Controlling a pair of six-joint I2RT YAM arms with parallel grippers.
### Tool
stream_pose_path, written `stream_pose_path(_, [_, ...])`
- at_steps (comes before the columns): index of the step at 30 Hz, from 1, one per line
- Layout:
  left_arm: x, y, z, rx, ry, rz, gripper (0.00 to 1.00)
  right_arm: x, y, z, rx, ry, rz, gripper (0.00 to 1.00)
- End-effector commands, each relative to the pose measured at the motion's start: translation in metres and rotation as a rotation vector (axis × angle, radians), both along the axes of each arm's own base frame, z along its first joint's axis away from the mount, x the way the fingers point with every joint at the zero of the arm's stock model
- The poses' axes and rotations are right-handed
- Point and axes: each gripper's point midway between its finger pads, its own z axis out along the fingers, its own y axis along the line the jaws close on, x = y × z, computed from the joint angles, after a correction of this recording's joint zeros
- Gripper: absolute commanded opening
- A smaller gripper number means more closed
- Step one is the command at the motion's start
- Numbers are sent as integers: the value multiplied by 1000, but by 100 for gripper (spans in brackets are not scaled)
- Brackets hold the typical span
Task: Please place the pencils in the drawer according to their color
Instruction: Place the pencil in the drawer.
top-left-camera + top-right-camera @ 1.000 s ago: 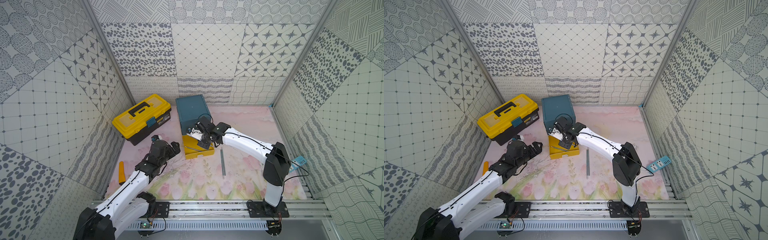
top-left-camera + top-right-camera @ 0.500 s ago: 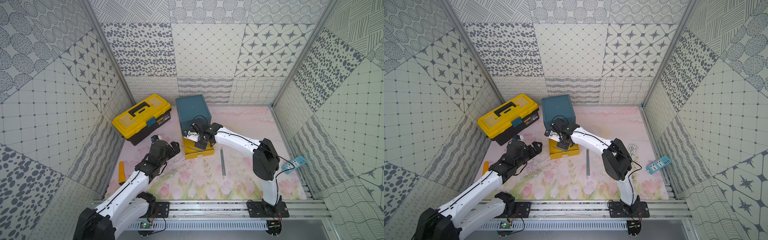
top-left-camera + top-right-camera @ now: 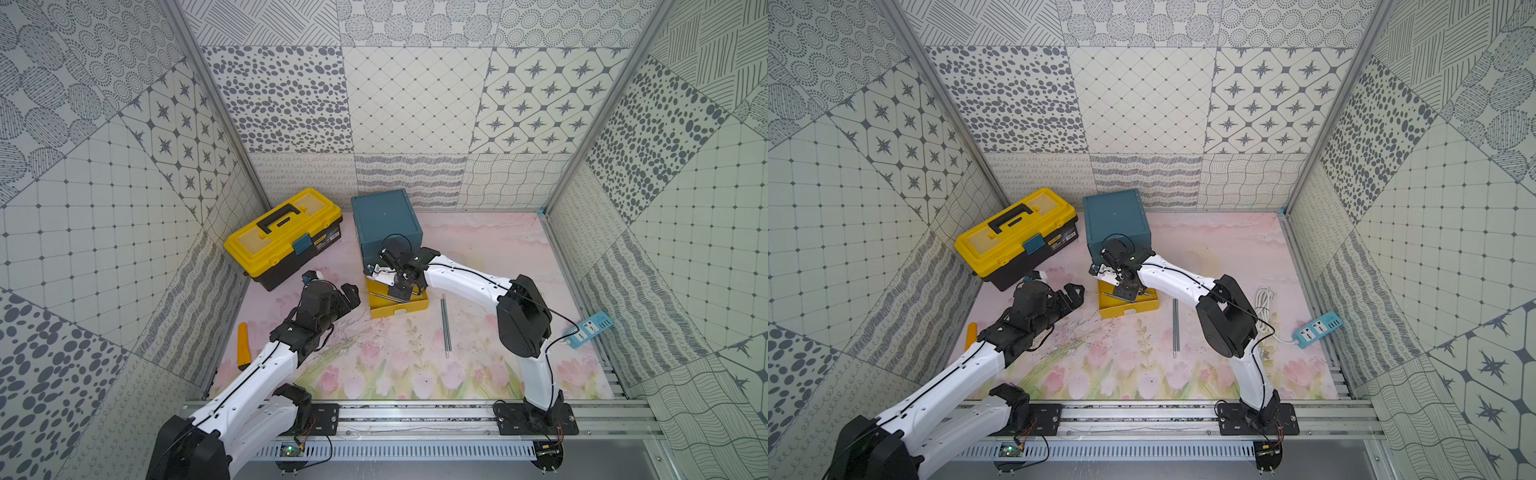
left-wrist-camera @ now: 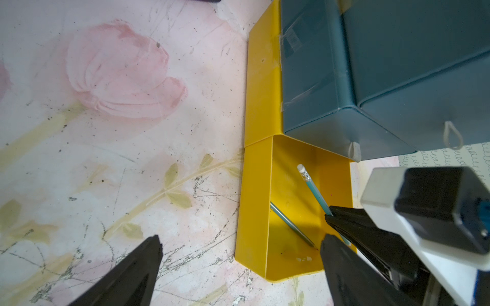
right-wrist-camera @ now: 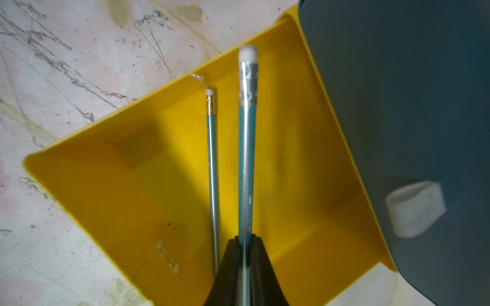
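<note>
The drawer cabinet [image 3: 386, 220] [image 3: 1115, 220] is a teal cube, and its lowest yellow drawer [image 3: 399, 311] [image 5: 106, 190] is pulled out onto the mat. My right gripper [image 3: 395, 286] [image 5: 246, 238] hangs over this drawer, shut on a silvery teal pencil [image 5: 247, 145] [image 4: 314, 192] with its eraser end pointing away from the fingers. A second teal pencil [image 5: 213, 172] [image 4: 289, 225] lies inside the drawer. Two grey pencils [image 3: 445, 324] [image 3: 1176, 328] lie side by side on the mat, right of the drawer. My left gripper [image 3: 349, 295] [image 4: 240, 241] is open and empty just left of the drawer.
A yellow-lidded black toolbox [image 3: 282, 237] stands at the back left. An orange tool [image 3: 242, 345] lies by the left wall. A blue power strip [image 3: 590, 328] and its coiled white cable [image 3: 1264, 303] sit at the right wall.
My right arm has folded inward and carried the held pencil a little left over the yellow drawer. The left arm has not moved.
</note>
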Motion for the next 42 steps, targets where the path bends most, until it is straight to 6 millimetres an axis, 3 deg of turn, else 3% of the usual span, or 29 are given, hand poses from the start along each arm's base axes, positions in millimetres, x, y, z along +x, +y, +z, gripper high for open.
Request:
stream_pose_path(1, [-2,6,-5,13,13,24,99,6,9,6,30,-17,-6,17])
stream_pose_path(4, [-2,6,-5,13,14,24,99,5,9,8,38,-15,-9,22])
stream_pose_path(11, [-2,6,-6,13,14,27,99,5,7,16,58,-22,-36,24])
stream_pose_path(22, [-2,7,-6,17,13,23,99,1,-3,57,212,-75,-181,26])
stream_pose_path(29, [-2,5,-7,14,14,17,99,-6,-28,71,304,-65,-362,29])
stream_pose_path(37, [0,3,-9,6,16,13,99,-16,-73,50,329,-50,-651,29])
stream_pose_path(42, [1,2,-11,3,21,11,99,-24,-112,31,358,1,-848,28])
